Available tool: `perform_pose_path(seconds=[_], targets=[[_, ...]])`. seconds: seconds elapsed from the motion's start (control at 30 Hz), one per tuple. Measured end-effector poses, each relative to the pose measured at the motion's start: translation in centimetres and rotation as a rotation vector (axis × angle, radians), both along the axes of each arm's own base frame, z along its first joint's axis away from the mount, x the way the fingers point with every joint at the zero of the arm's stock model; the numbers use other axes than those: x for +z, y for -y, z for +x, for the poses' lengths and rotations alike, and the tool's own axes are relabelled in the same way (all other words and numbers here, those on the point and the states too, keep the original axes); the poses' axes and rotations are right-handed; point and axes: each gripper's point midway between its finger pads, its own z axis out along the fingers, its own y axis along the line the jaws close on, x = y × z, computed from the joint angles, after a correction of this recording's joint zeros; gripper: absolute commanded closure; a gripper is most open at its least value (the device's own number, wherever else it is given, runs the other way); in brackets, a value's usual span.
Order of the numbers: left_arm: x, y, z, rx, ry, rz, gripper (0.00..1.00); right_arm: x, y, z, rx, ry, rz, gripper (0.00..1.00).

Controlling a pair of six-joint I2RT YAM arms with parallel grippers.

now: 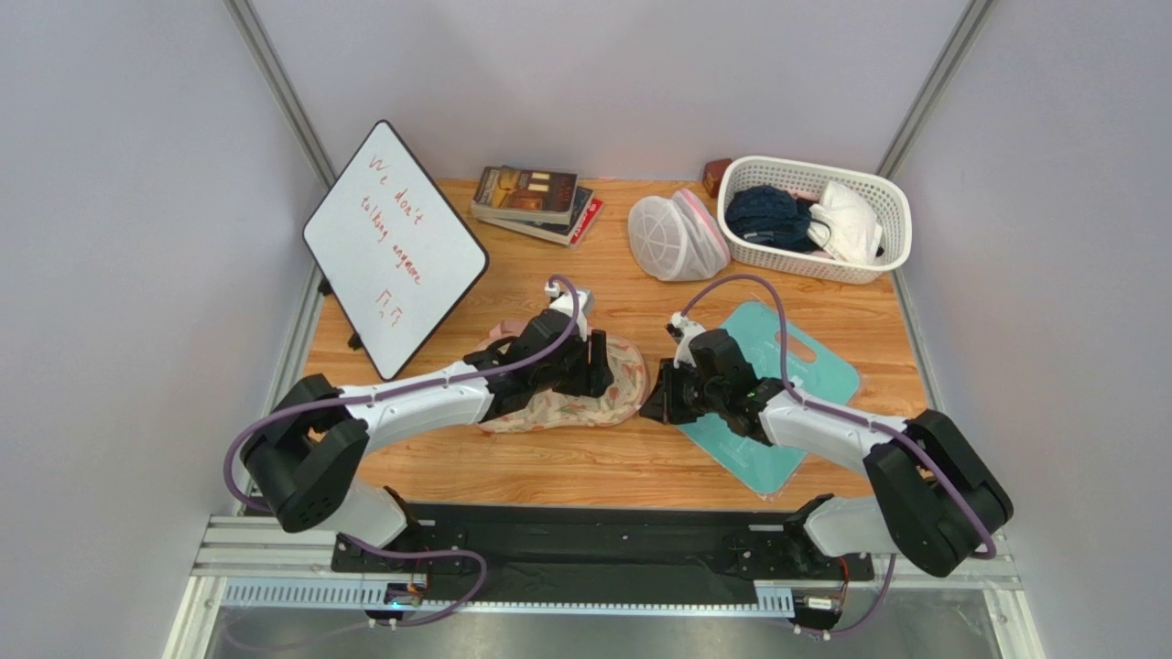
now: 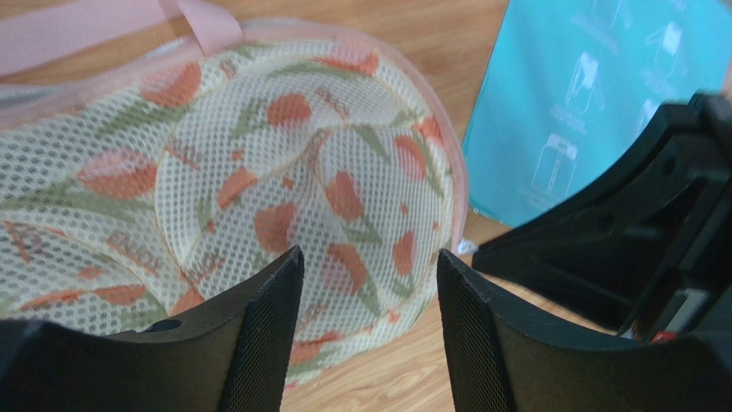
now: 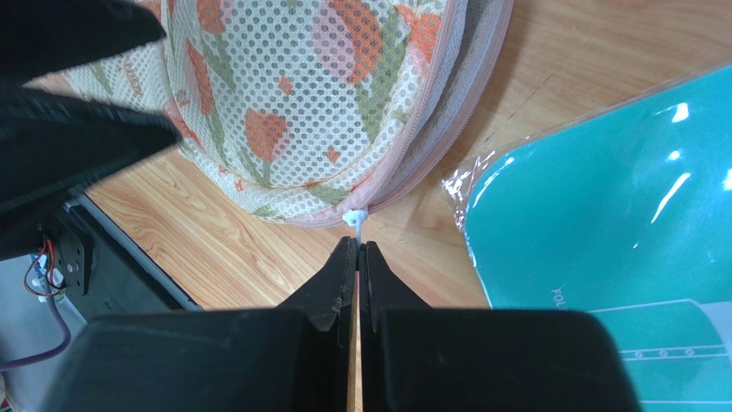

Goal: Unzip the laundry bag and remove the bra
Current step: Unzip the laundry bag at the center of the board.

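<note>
Laundry bag [image 1: 622, 387] lies flat mid-table [image 1: 578, 474], zip edge facing the right arm. Right gripper [image 3: 356, 245] has its fingers pinched together on the white zipper pull [image 3: 354, 220] at the bag's rim. Left gripper [image 2: 369, 259] is over the floral lobe with fingers spread apart; contact unclear. Teal mat [image 1: 805, 374] lies just beside the bag.

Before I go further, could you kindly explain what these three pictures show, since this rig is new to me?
Two robot arms are bolted to a wooden table. The wide picture looks down from above and behind them; the other two come from cameras on each wrist. Between the arms lies a floral laundry bag. The left gripper hangs open over it; the right gripper is shut on its white zipper pull. Also there: a teal folding board, a whiteboard, books, a white mesh bag and a basket of clothes.
</note>
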Motion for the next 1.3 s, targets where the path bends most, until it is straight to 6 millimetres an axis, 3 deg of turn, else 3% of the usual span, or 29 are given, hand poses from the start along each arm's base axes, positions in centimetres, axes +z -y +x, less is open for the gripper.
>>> perform_pose_path(seconds=[0.2, 0.27, 0.33, 0.37, 0.43, 0.47, 0.6, 0.87, 1.3], targets=[[-2.1, -0.7, -1.5, -0.076, -0.042, 0.071, 0.29, 0.0, -0.2, 1.0, 0.025, 0.0, -0.004, 1.0], [-3.3, -0.6, -1.6, -0.092, -0.058, 0.094, 0.33, -0.1, -0.4, 1.0, 0.036, -0.007, -0.005, 1.0], [-4.6, -0.4, -1.7, -0.104, -0.079, 0.117, 0.43, -0.3, -0.4, 0.9, 0.043, -0.014, -0.006, 1.0], [-5.3, -0.3, -1.6, -0.11, -0.088, 0.131, 0.58, -0.4, -0.4, 0.9, 0.044, -0.017, -0.007, 1.0], [-6.0, 0.0, -1.2, -0.115, -0.09, 0.15, 0.69, -0.5, -0.4, 0.9, 0.045, -0.018, -0.008, 1.0], [-6.1, 0.2, -1.1, -0.113, -0.093, 0.145, 0.79, -0.5, -0.4, 0.9, 0.042, -0.017, -0.007, 1.0], [-6.4, 0.7, -0.6, -0.114, -0.088, 0.145, 1.0, -0.5, -0.2, 1.3, 0.03, -0.011, -0.011, 1.0], [-6.7, 1.5, -0.2, -0.1, -0.093, 0.113, 1.0, -0.9, 0.4, 1.7, -0.002, 0.008, -0.025, 1.0], [-6.5, 2.5, 0.1, -0.07, -0.096, 0.061, 1.0, -1.3, 1.6, -0.4, -0.031, 0.017, -0.058, 1.0]])
